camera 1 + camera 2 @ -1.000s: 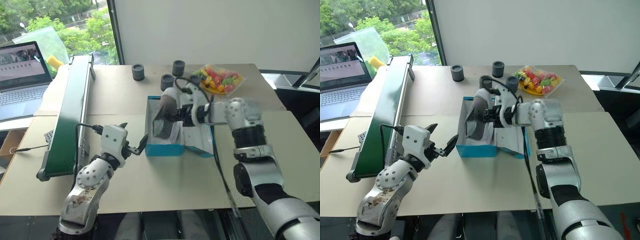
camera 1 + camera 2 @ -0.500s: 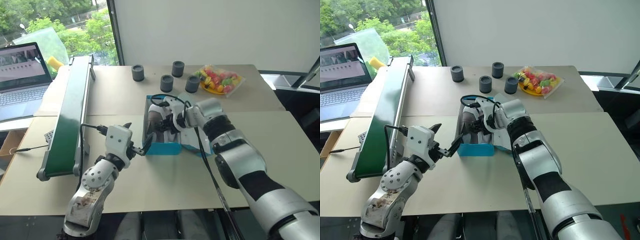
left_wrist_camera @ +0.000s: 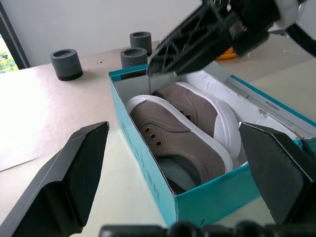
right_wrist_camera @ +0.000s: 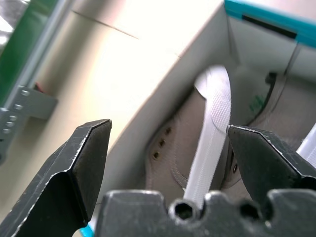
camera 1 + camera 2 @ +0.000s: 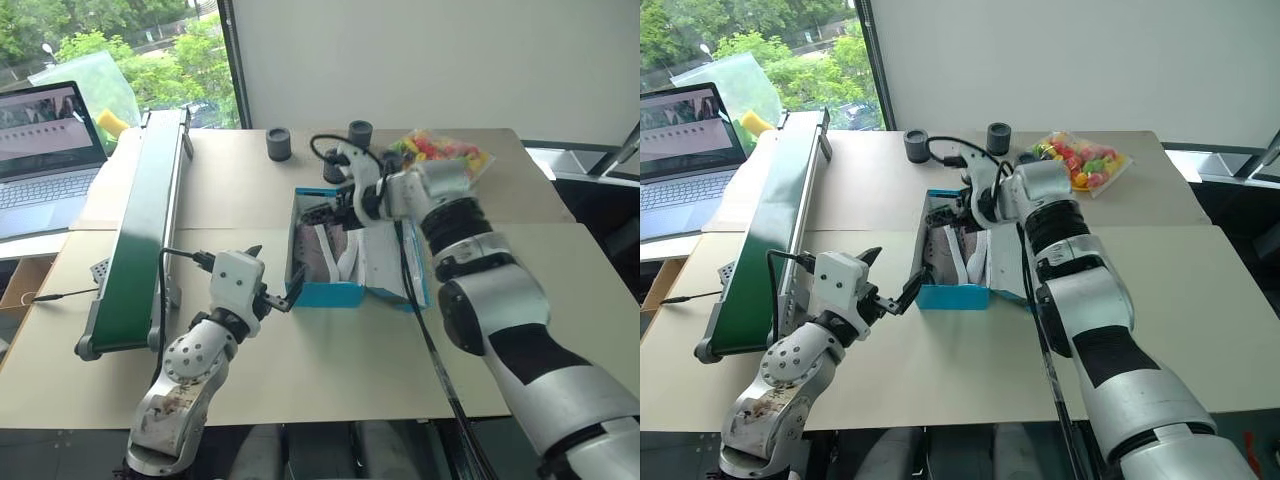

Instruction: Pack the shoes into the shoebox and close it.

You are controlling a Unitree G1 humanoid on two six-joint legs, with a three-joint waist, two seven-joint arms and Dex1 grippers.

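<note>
Both canvas shoes (image 3: 190, 131), grey-brown with ribbed white soles, are being held on edge inside the rectangular turquoise cardboard shoebox (image 3: 212, 197). The left gripper (image 5: 293, 288) and right gripper (image 5: 322, 212) are being kept spread, empty.

The left arm was bent at the elbow, its forearm rising toward one o'clock. The left gripper (image 5: 284, 288) pointed level toward two o'clock with its two black fingers spread wide and empty. The right arm reached far out toward eleven o'clock, wrist cocked, and the right gripper (image 5: 962, 205) tilted downward, its fingers (image 4: 74, 173) also standing wide apart with nothing between them.
</note>
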